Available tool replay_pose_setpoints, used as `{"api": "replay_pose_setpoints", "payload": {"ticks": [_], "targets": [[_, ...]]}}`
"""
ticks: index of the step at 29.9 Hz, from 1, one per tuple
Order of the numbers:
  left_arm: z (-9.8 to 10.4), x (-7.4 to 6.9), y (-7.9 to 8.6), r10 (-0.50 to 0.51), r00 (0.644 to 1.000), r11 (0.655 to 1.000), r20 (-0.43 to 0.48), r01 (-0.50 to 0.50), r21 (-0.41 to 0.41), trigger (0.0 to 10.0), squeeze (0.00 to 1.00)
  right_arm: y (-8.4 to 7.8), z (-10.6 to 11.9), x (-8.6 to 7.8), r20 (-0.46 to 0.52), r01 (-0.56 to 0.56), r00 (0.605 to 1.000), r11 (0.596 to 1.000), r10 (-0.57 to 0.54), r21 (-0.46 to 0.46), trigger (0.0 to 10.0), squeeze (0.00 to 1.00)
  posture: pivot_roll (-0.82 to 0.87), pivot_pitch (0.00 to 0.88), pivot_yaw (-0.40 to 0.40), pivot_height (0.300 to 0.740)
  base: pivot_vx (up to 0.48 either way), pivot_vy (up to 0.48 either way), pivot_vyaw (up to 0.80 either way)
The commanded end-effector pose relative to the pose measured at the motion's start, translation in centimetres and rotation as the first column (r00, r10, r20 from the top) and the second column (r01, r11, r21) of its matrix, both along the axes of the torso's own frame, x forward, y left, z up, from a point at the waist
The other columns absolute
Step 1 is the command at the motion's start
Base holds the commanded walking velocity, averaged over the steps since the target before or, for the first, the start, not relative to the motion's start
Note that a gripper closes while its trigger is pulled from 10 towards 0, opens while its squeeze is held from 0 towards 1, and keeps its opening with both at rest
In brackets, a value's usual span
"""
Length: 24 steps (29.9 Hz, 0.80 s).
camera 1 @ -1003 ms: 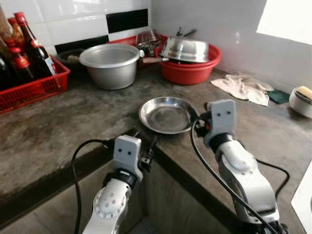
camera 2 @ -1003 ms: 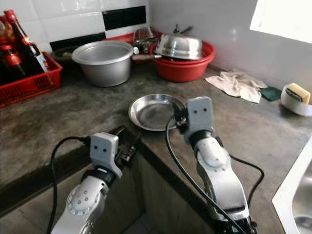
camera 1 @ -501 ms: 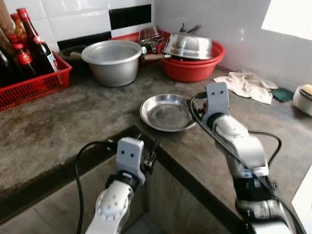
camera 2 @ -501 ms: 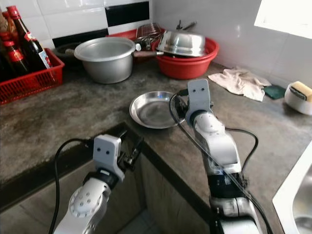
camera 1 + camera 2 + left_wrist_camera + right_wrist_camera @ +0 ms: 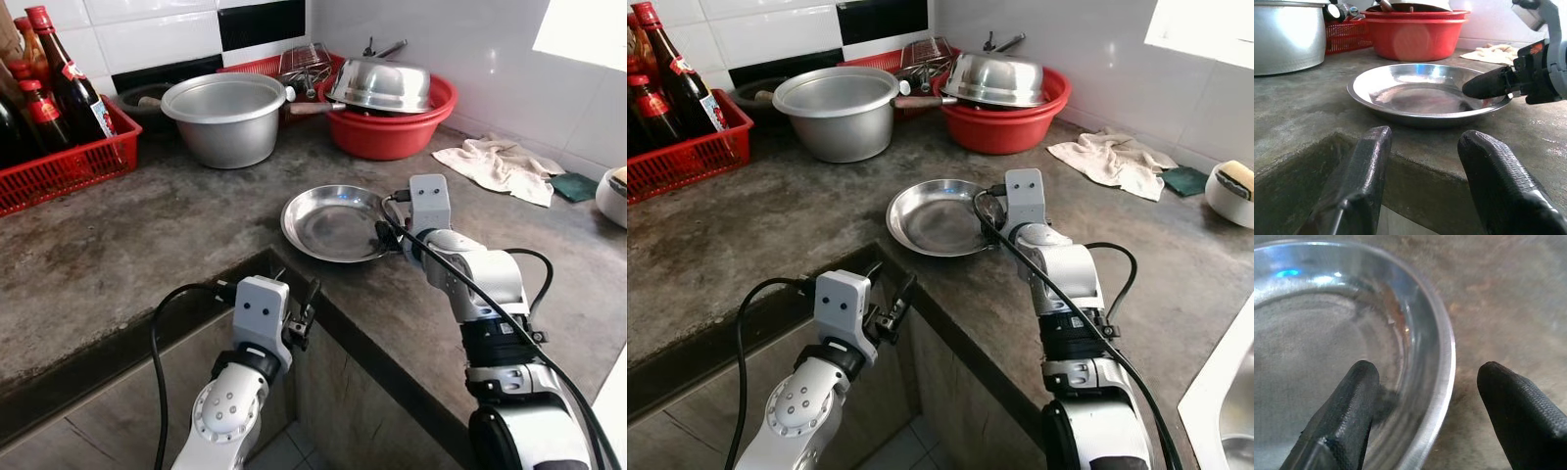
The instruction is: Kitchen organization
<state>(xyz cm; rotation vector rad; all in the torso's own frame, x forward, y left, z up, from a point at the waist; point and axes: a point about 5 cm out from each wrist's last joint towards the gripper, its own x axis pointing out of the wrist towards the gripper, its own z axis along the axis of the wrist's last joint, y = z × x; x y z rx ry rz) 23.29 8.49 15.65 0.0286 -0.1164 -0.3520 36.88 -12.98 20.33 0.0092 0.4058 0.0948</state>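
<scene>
A shallow steel plate (image 5: 331,221) lies on the grey stone counter near its inner corner. My right gripper (image 5: 385,233) is down at the plate's right rim and open. In the right wrist view one finger (image 5: 1339,418) hangs over the plate's inside and the other finger (image 5: 1520,413) over the bare counter, with the rim (image 5: 1448,357) between them. My left gripper (image 5: 300,315) is open and holds nothing, in front of the counter edge and about level with it. In the left wrist view it points at the plate (image 5: 1425,93) from about counter height.
At the back stand an aluminium pot (image 5: 223,117), a red basin (image 5: 392,132) with an upturned steel bowl, and a red crate (image 5: 59,162) of bottles. A cloth (image 5: 500,166), a green sponge (image 5: 573,186) and a white bowl (image 5: 1229,191) lie to the right.
My right gripper has reached forward and come down to the plate's right rim. The left arm has hardly moved. The plate stays where it was.
</scene>
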Motion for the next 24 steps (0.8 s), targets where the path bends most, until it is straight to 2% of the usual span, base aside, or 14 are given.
{"api": "replay_pose_setpoints", "payload": {"ticks": [1,7,8,9,10,17,24], "targets": [[0.2,0.0,-0.1,0.001,1.000,1.000,0.005,-0.001,0.003,10.0,0.00,0.2,-0.2,0.1,-0.045,-0.008,0.999,1.000,0.009,0.022,10.0,0.00,0.09,0.065,-0.053,0.740,0.000,0.000,0.00],[0.3,0.0,0.0,0.003,1.000,1.000,0.009,-0.003,0.002,10.0,0.00,0.4,-0.9,0.3,-0.099,-0.021,0.995,1.000,0.018,-0.021,10.0,0.00,0.09,0.065,-0.053,0.740,0.000,0.000,0.00],[0.3,0.0,0.0,0.004,1.000,1.000,0.009,-0.004,0.002,10.0,0.00,0.3,-1.2,0.4,-0.123,-0.011,0.992,1.000,0.009,-0.011,4.7,0.00,0.09,0.065,-0.055,0.740,0.000,0.000,0.00],[0.3,0.0,0.0,0.005,1.000,1.000,0.009,-0.005,0.002,10.0,0.00,0.3,-1.3,0.4,-0.134,-0.001,0.991,1.000,0.002,0.003,3.6,0.00,0.09,0.065,-0.055,0.740,0.000,0.000,0.00],[0.3,0.0,0.0,0.007,1.000,1.000,0.009,-0.007,0.003,10.0,0.00,0.3,-1.5,0.4,-0.151,0.012,0.989,1.000,-0.008,0.024,0.0,0.00,0.09,0.067,-0.056,0.740,0.000,0.000,0.00],[0.3,0.1,0.0,0.011,1.000,1.000,0.008,-0.011,0.005,10.0,0.00,0.2,-1.8,0.5,-0.185,0.057,0.982,0.994,-0.040,0.088,0.0,0.00,0.10,0.069,-0.058,0.740,0.000,0.000,0.00],[0.3,0.1,0.0,0.011,1.000,1.000,0.009,-0.012,0.004,10.0,0.00,0.1,-1.8,0.5,-0.200,0.072,0.979,0.992,-0.050,0.104,0.0,0.00,0.10,0.069,-0.058,0.740,0.000,0.000,0.00]]}}
